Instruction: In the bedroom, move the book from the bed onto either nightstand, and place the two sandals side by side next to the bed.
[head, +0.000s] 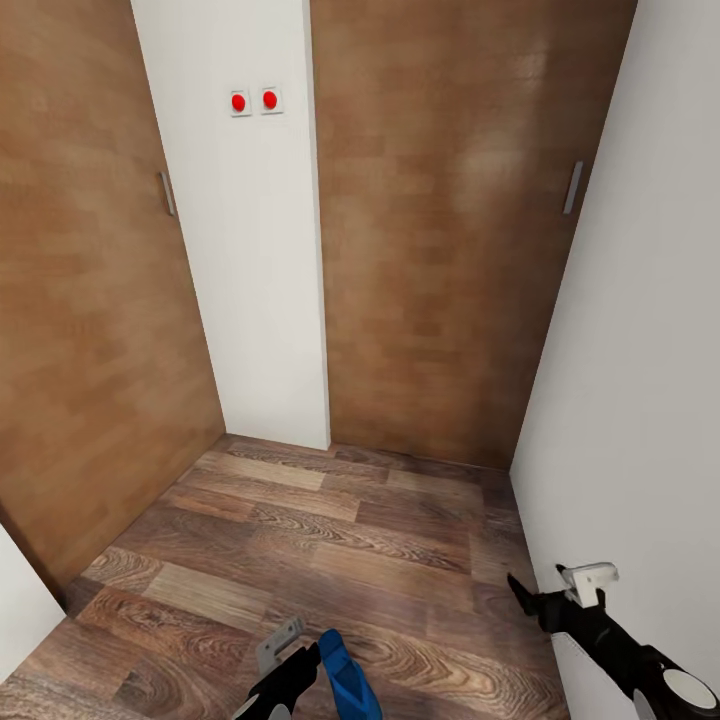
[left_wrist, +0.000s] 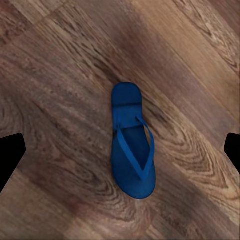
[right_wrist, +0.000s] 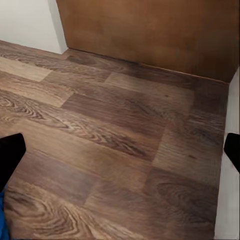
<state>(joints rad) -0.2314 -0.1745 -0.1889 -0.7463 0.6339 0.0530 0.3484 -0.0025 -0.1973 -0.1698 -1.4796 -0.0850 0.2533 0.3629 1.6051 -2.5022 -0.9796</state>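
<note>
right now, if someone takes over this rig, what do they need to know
Left gripper: open, hanging over one blue sandal that lies flat on the wood floor, not gripped.
Right gripper: open, empty, close to the white wall.
The robot faces two wooden doors in a small corner.
Done: nothing can be confirmed from here.
Left: pick up this sandal, find the other one, set both beside the bed, move the book to a nightstand.

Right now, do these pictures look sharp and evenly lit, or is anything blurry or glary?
Head view: soft pale sheen on the right wooden door, edges stretched by a wide lens. Left wrist view: the blue sandal on the floor looks slightly soft. Right wrist view: even light, faint shadows.
</note>
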